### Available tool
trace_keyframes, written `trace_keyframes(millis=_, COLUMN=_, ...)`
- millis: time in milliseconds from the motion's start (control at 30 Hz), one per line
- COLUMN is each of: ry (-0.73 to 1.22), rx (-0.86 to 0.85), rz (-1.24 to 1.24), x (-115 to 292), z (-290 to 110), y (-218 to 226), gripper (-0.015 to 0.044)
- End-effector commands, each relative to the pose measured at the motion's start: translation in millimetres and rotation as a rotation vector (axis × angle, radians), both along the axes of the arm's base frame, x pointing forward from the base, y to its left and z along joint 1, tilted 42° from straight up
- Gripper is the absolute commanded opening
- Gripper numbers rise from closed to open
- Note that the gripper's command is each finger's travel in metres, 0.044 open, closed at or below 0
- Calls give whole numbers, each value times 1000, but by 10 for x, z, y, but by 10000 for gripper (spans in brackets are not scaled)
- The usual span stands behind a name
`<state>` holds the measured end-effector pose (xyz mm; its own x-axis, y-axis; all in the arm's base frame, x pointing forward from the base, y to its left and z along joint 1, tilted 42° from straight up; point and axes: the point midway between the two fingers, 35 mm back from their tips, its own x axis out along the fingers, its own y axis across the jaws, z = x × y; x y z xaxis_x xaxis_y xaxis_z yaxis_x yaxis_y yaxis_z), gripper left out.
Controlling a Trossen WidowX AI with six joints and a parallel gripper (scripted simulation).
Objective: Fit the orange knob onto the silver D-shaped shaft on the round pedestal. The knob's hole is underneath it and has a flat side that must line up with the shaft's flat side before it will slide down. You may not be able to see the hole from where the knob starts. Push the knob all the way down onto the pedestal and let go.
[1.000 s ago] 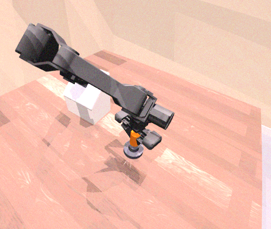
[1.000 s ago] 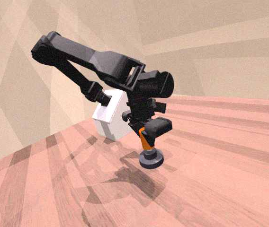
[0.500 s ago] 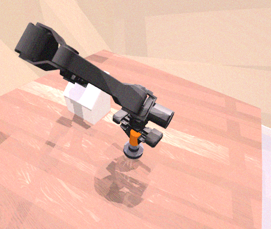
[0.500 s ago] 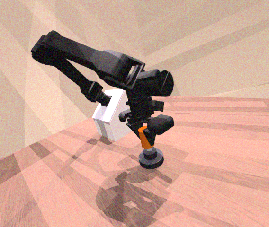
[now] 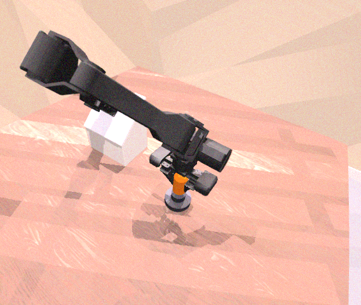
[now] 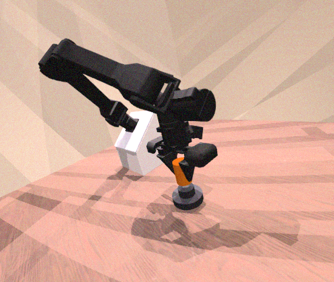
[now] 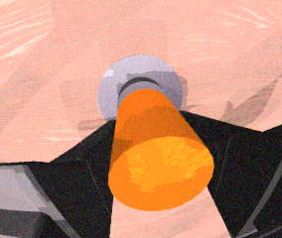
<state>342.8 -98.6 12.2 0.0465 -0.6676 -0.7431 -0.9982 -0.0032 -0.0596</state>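
Beige walls, reddish wood-plank table [image 6: 267,188], white block [image 6: 136,145] behind the arm. The gripper [image 6: 183,170] is clamped partway shut on the orange knob [image 6: 180,175], which sits over the round pedestal [image 6: 187,197], its bottom end at the shaft's collar but, I'd say, not seated. Knob leans a bit in the exterior view. I'd straighten it, twist gently until the flats match, press straight down, then release. Forcing it tilted probably jams it.

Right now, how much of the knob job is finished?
Done: the pincer grips the orange knob and has it over the round pedestal. In hand: lowering it; a grey collar still shows under the knob. Left: push it fully down, then release. Flat-side alignment cannot be seen.
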Motion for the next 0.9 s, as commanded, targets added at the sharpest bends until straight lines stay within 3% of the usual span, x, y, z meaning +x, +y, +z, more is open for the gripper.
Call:
trace_keyframes(millis=0, ry=3, rx=0, rz=6, x=-4, z=-14, y=6, gripper=0)
trace_keyframes(millis=867, ry=143, rx=-11, rz=162, x=28, z=30, y=-32, gripper=0)
